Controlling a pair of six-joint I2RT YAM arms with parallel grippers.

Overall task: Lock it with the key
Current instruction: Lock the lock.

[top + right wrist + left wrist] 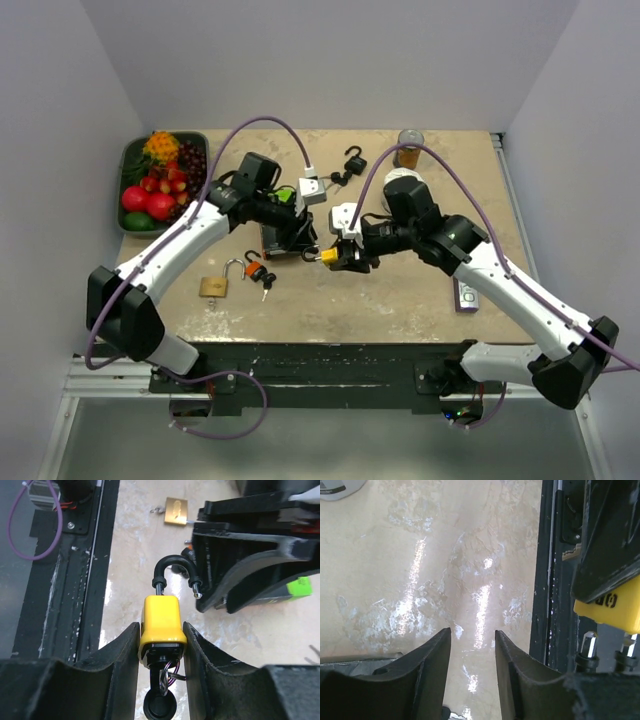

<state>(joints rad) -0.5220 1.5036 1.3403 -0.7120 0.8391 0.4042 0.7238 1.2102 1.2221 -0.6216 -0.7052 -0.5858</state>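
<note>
A yellow padlock (160,622) is clamped between the fingers of my right gripper (160,626), held well above the table. Its black shackle (175,565) stands lifted and swung out, one leg free of the body. A black-headed key (161,707) on a ring sticks out of the lock's underside. In the top view the padlock (328,257) hangs mid-table in the right gripper (340,258). My left gripper (305,240) is right beside the shackle, and its dark fingers (240,565) almost touch the free leg. The left gripper (472,632) is open with nothing in it, the padlock (612,607) to its right.
A brass padlock (213,286) and an orange padlock with keys (260,272) lie near the front left. A black padlock (354,160), a round white thing (312,190) and a jar (410,148) sit at the back. A fruit tray (128,170) fills the back-left corner.
</note>
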